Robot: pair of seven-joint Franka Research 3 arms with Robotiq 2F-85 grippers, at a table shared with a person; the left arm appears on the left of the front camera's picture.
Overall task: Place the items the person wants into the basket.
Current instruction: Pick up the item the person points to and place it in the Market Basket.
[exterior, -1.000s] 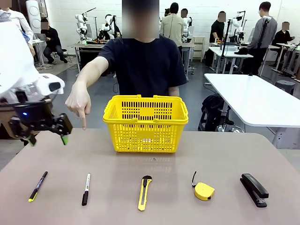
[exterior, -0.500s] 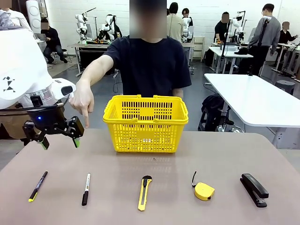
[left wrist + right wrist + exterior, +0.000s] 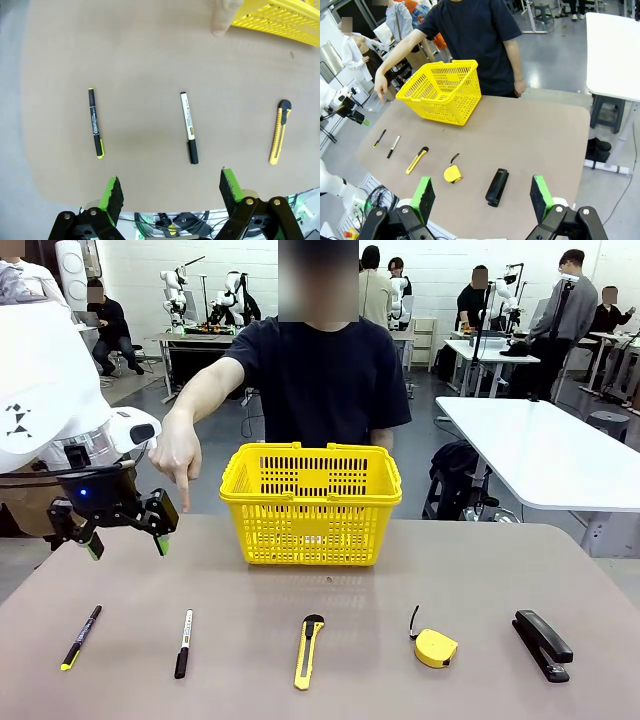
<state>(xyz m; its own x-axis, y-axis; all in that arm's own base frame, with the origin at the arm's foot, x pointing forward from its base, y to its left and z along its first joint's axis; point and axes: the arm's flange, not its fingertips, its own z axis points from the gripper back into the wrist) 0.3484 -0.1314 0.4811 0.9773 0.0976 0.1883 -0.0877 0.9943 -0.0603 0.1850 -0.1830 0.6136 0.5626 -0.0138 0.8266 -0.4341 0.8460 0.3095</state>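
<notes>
One marker (image 3: 182, 644), left of basket (image 3: 310, 505), likely light, rigid, roll-prone; grasp mid-barrel; left gripper (image 3: 126, 542) and right gripper (image 3: 481, 189) released, empty.

— Any lettering you can make out?
— Nothing legible. The white marker with a black cap (image 3: 188, 125) has dark print along its barrel, and the thin black pen with a yellow tip (image 3: 94, 122) has pale print. Both are too small to read.
</notes>
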